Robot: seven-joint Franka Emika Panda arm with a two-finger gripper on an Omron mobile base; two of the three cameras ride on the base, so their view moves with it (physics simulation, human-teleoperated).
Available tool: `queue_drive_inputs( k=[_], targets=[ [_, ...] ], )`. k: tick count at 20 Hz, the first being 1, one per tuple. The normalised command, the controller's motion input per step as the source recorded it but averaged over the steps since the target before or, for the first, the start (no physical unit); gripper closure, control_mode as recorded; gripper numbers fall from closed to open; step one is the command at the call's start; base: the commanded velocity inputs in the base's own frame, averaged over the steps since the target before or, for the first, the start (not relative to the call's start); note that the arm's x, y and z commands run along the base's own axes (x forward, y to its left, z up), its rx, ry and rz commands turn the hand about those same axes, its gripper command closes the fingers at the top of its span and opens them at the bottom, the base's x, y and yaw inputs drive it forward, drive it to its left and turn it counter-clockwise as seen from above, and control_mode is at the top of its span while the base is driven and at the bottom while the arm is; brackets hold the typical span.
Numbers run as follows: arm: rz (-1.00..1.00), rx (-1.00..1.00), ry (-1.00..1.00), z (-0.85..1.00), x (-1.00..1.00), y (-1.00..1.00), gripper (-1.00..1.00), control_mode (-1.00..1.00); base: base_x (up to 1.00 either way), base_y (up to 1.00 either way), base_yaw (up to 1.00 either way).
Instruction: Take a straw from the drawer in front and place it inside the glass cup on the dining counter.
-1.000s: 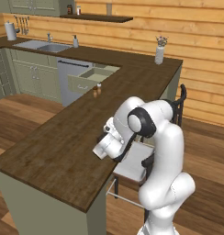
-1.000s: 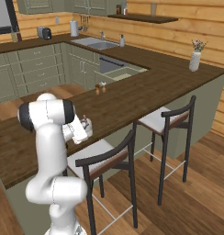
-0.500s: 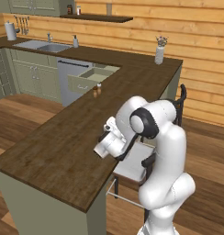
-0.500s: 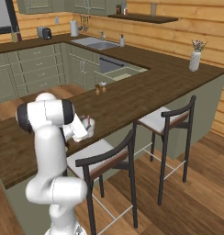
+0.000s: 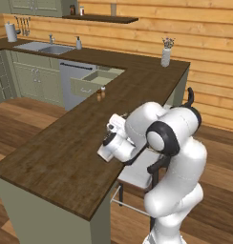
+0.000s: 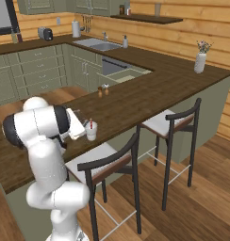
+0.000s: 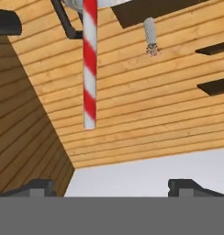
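From the left base view, my arm is bending over the counter (image 5: 56,157) edge, with the drawer (image 5: 92,82) standing open far behind. From the right base view, the straw (image 6: 91,123) is standing in the cup (image 6: 91,131), just beside my hand. In the hand view, my pincer (image 7: 111,188) is gaping wide, holding nothing, the straw (image 7: 89,64) only looking upside-down ahead. Pulling back carelessly, I'm risking clipping the cup and tipping it.

Two bar stools (image 6: 168,123), flower vase (image 6: 200,62), sink (image 5: 44,47), shakers (image 5: 101,93)
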Motion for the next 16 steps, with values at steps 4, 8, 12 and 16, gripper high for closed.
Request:
queue_drive_inputs(
  k=[4,8,12,16],
  targets=[
    [0.00,0.10,-0.08,1.00,-0.51,-0.03,-1.00,-1.00,0.00,0.00,0.00],
    [-0.05,0.03,0.15,1.00,-0.62,-0.22,-1.00,-1.00,0.00,0.00,0.00],
    [-0.30,-0.17,0.43,0.67,-0.80,-0.26,-1.00,-1.00,0.00,0.00,0.00],
    [-0.45,0.86,0.00,0.57,-1.00,-0.08,-1.00,-1.00,0.00,0.00,0.00]
  ],
)
